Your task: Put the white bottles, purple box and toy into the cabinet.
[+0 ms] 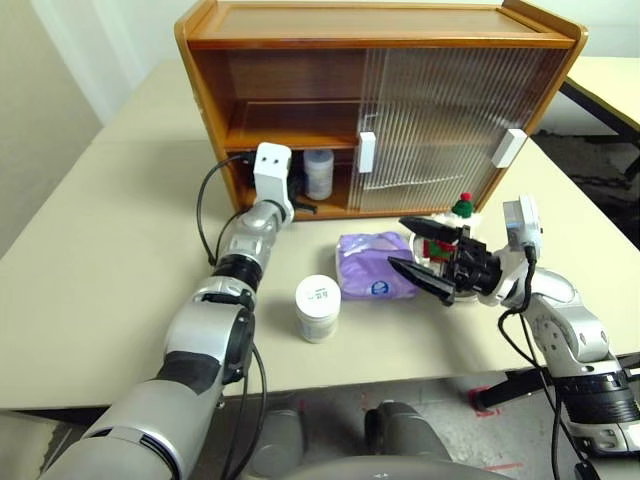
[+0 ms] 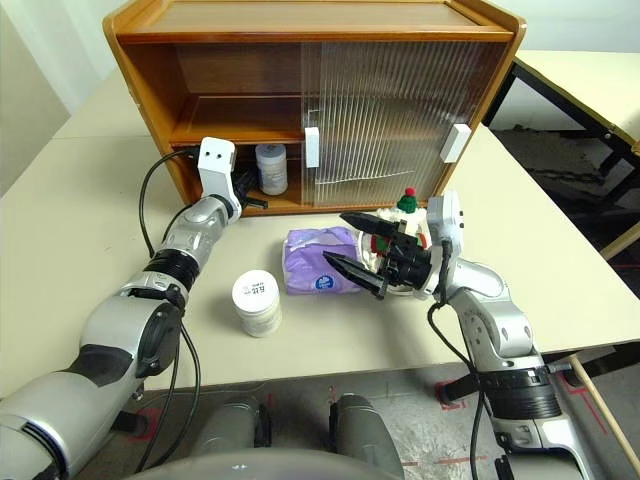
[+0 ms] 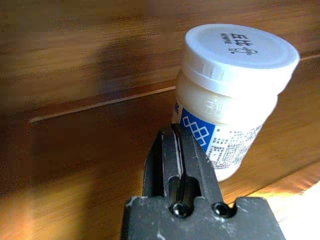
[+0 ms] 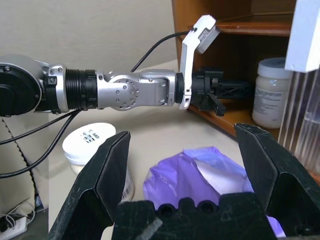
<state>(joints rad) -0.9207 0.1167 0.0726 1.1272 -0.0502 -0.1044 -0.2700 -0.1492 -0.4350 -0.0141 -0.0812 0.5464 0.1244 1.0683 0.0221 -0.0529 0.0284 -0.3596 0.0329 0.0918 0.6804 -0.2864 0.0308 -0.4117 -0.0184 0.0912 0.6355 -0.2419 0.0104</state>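
Note:
The cabinet (image 1: 300, 40) stands at the back of the table, its left half uncovered. One white bottle (image 3: 230, 100) stands upright on its bottom floor. My left gripper (image 1: 305, 207) reaches into that opening, shut and empty, its tip just beside the bottle. A second white bottle (image 1: 318, 308) stands on the table near the front edge. The purple box (image 1: 372, 262) lies to its right. My right gripper (image 1: 396, 243) hovers open over the box's right end. Behind it sits the toy (image 1: 461, 208), mostly hidden apart from its red-green hat.
Both ribbed sliding doors (image 1: 440, 120) cover the cabinet's right half, with white handles (image 1: 366, 152). A black cable (image 1: 205, 200) loops from my left wrist over the table. Another table (image 1: 610, 80) stands at the back right.

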